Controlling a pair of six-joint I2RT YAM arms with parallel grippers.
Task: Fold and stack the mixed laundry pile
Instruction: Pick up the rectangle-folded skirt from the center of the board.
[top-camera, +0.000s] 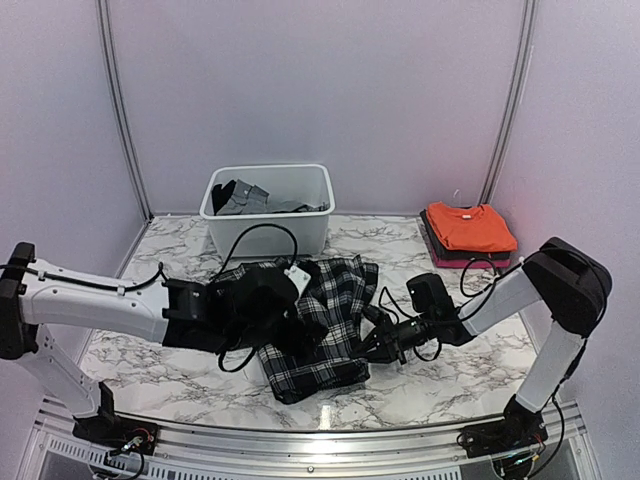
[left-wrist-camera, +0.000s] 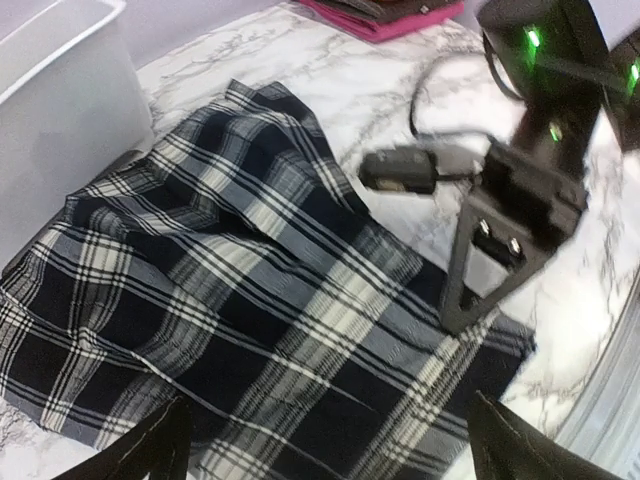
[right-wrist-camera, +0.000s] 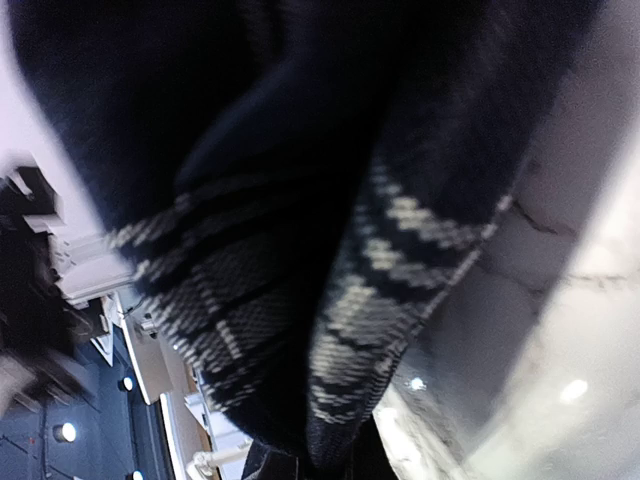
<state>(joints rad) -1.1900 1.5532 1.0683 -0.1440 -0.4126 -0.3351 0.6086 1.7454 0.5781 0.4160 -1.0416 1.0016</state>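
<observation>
The black-and-white plaid skirt (top-camera: 338, 295) lies spread in the middle of the marble table. My left gripper (top-camera: 308, 325) hovers over it, open. In the left wrist view its two fingertips (left-wrist-camera: 150, 452) stand wide apart above the plaid skirt (left-wrist-camera: 250, 260) with nothing between them. My right gripper (top-camera: 372, 345) is shut on the skirt's right edge. The right wrist view shows a fold of plaid cloth (right-wrist-camera: 385, 290) pinched at my right gripper (right-wrist-camera: 330, 468). An orange T-shirt (top-camera: 468, 226) lies folded on a stack at the back right. Dark grey cloth (top-camera: 243, 199) sits in the tub.
A white plastic tub (top-camera: 270, 232) stands at the back centre, just behind the skirt. Under the orange T-shirt lie dark and pink folded pieces (top-camera: 462, 259). The right arm's wrist (left-wrist-camera: 530, 190) hangs close over the skirt's right side. White walls enclose the table.
</observation>
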